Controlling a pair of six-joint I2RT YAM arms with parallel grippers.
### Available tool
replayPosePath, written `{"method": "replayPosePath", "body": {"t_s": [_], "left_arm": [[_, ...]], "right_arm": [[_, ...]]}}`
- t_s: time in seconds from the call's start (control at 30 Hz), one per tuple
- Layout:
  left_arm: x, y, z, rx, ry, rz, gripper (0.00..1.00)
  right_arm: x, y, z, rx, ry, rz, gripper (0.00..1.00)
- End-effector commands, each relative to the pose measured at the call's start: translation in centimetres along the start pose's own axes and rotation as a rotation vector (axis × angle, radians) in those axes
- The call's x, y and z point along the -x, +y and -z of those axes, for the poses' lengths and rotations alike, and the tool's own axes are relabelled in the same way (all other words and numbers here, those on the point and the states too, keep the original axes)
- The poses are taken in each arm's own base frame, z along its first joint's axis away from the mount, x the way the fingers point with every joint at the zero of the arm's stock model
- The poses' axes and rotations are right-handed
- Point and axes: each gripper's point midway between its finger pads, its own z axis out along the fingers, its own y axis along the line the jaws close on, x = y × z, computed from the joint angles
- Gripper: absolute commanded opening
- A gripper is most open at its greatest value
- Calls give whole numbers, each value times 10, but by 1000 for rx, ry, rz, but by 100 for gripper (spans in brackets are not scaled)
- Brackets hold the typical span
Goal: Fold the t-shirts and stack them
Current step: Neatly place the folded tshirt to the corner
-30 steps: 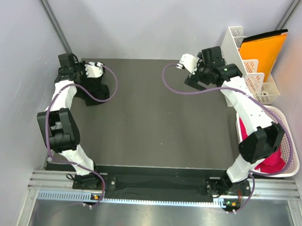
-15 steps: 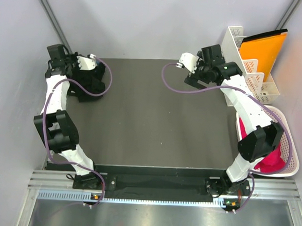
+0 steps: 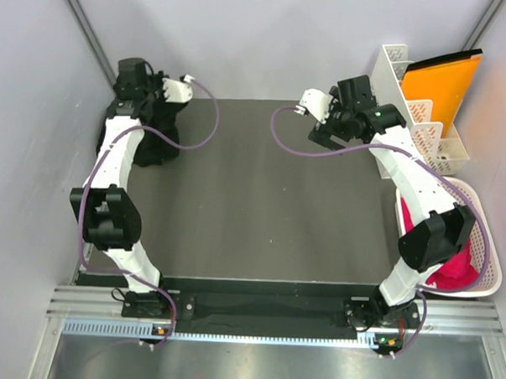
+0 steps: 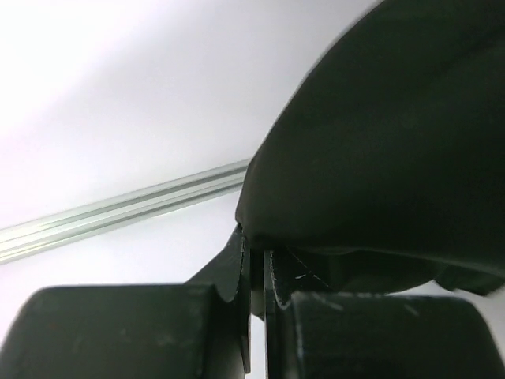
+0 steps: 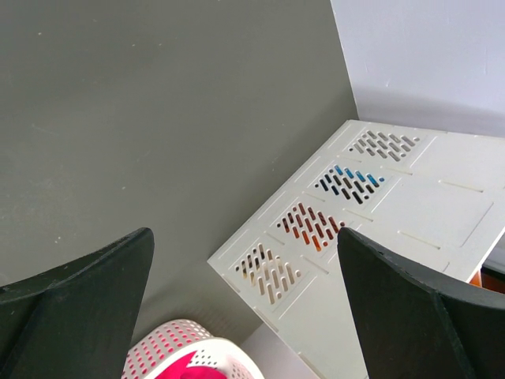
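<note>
The left gripper [image 4: 256, 260] pinched a bunched black t-shirt [image 4: 379, 142] at the far left corner of the table [image 3: 261, 207]; the right gripper [image 5: 245, 234] hung spread wide over the table's far right part, holding nothing; beside the table's right edge a white perforated basket [image 3: 488, 250] held pink cloth [image 3: 459, 270]; past the table's far right corner a white slotted rack [image 3: 408, 95] held an orange folder [image 3: 442, 80].

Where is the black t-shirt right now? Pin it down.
Top view: the black t-shirt is bunched at the table's far-left corner, pinched in the shut left gripper, far from the open right gripper.
</note>
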Motion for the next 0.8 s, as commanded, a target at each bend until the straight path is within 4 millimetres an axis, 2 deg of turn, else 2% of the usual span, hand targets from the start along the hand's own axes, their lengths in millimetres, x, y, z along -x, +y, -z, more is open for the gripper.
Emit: {"method": "replayPosePath", "body": {"t_s": [0.0,0.03,0.07,0.1,0.13,0.17,0.33,0.4,0.43,0.47,0.5,0.53,0.57,0.6,0.63,0.67,0.7,0.73,0.77], "left_arm": [[-3,78,22,305,164,-20,0],[-6,89,25,369,188,-31,0],[8,93,24,400,193,-47,0],[7,99,25,427,214,-68,0],[7,114,31,485,230,-69,0],[3,114,26,494,275,-100,0],[-4,140,25,657,398,-215,0],[-3,146,19,709,431,-269,0],[-4,141,6,708,443,-290,0],[-4,144,3,714,467,-324,0],[0,159,11,779,467,-326,0],[-2,152,-6,757,475,-344,0],[-2,155,-9,761,483,-365,0],[-2,172,-1,802,493,-367,0],[-7,166,-17,780,500,-391,0],[-6,171,-19,785,510,-419,0],[-3,185,-11,823,515,-421,0],[-18,182,-21,810,519,-448,0],[-20,185,-23,806,517,-461,0]], "right_arm": [[12,0,6,-10,-46,-12,100],[12,1,6,-8,-47,-13,100],[12,2,6,-5,-45,-11,100],[11,3,5,-6,-46,-13,100],[11,4,5,-4,-46,-11,100],[11,4,5,-3,-48,-13,100],[12,5,4,2,-58,-17,100],[13,6,4,2,-61,-17,100],[12,6,5,3,-61,-20,100],[13,6,5,3,-65,-20,100],[12,8,4,8,-63,-21,100],[12,9,5,9,-67,-20,100],[11,9,6,9,-64,-18,100],[10,9,6,8,-63,-20,100],[9,9,7,7,-65,-23,100],[9,9,7,8,-67,-24,100],[8,10,7,10,-65,-27,100],[8,10,8,9,-67,-29,100],[7,9,9,7,-69,-32,100]]}}
